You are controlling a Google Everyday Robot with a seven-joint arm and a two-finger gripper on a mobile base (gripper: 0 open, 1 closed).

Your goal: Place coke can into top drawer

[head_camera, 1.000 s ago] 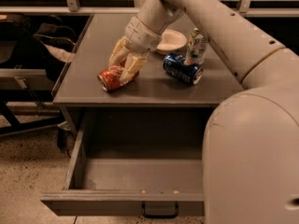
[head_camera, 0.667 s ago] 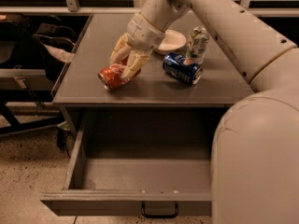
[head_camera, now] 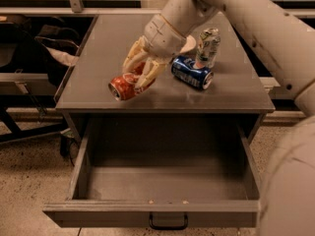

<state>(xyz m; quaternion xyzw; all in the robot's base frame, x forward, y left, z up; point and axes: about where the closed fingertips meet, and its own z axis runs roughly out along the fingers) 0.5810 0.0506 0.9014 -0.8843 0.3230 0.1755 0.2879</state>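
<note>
The coke can is held on its side just above the grey cabinet top, directly under the gripper. The gripper's two pale fingers are standing apart, one on each side of the can's far end, and the hand is closed on it. Just beside the gripper, on the arm's side, one blue can is lying on its side, and beyond it one pale green-and-white can is standing upright. A white dish is partly hiding behind the wrist. That is making three cans in all. Below and in front of the gripper, the one top drawer is standing pulled out, with a dark handle.
</note>
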